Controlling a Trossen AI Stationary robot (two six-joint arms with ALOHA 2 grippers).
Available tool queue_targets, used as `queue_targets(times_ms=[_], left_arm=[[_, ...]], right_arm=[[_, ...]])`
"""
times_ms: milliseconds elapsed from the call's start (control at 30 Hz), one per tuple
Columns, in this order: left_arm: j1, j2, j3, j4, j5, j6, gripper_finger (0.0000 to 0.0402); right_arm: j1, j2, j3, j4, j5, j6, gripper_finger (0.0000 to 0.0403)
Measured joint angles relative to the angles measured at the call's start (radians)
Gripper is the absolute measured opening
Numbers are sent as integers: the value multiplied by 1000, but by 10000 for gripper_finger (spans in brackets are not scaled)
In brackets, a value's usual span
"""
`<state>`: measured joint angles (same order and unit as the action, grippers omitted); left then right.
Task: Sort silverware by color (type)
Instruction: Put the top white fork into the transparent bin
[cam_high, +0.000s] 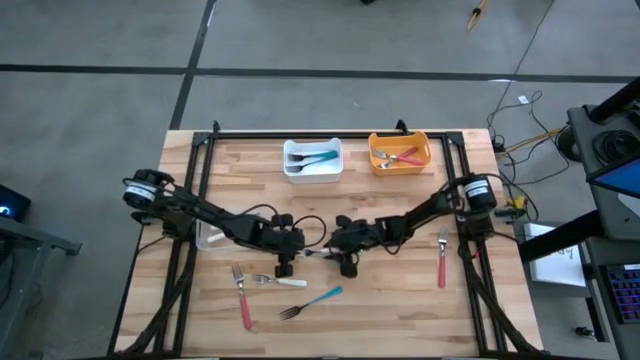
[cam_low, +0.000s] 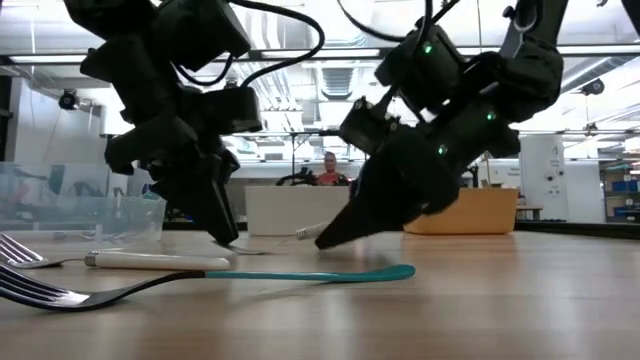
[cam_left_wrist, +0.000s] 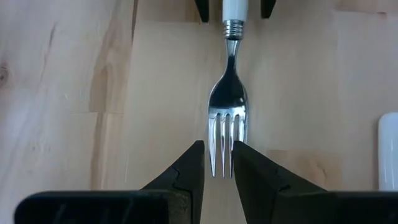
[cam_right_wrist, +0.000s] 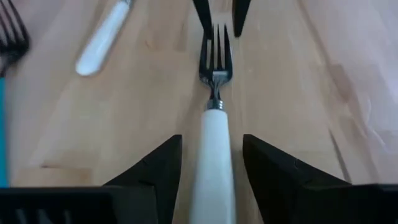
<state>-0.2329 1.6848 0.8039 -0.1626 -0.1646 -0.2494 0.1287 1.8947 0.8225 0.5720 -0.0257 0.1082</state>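
Across the wooden bench (cam_high: 400, 300) both dark arms reach inward and meet near its middle, each bent low so its hand points at the other. At the far edge sit a white bin (cam_high: 312, 160) holding teal-handled pieces and an orange bin (cam_high: 400, 153) holding red ones, which suggests each colour gets its own box. A clear bin (cam_high: 212, 236) lies under the left arm.

Between the two hands lies a white-handled fork (cam_right_wrist: 213, 143), flat on the wood. The left hand (cam_left_wrist: 217, 163) has its fingers close on either side of the tines; whether they actually pinch the metal I cannot tell. The right hand (cam_right_wrist: 211, 163) stands with fingers apart, straddling the white handle without touching it. That looks like a handover, so the left arm can carry the fork toward its side.

Nearer the front edge wait a white-handled utensil (cam_high: 280, 281), a teal fork (cam_high: 312, 302) and a red fork (cam_high: 242, 297); another red fork (cam_high: 442, 260) lies by the right arm's base.
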Motion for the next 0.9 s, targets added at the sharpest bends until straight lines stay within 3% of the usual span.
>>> queue_targets(times_ms=[467,767,900], left_arm=[[0,-1,-1,-18,0,-8,66],[0,-1,-2,-17,-2,-14,66],[-1,-2,-11,-10,-4,-15,66]], right_arm=[[-2,88,107,-38,2,-27,124],[-3,85,155,-151,4,-90,54],[-3,85,158,-155,3,-102,40]])
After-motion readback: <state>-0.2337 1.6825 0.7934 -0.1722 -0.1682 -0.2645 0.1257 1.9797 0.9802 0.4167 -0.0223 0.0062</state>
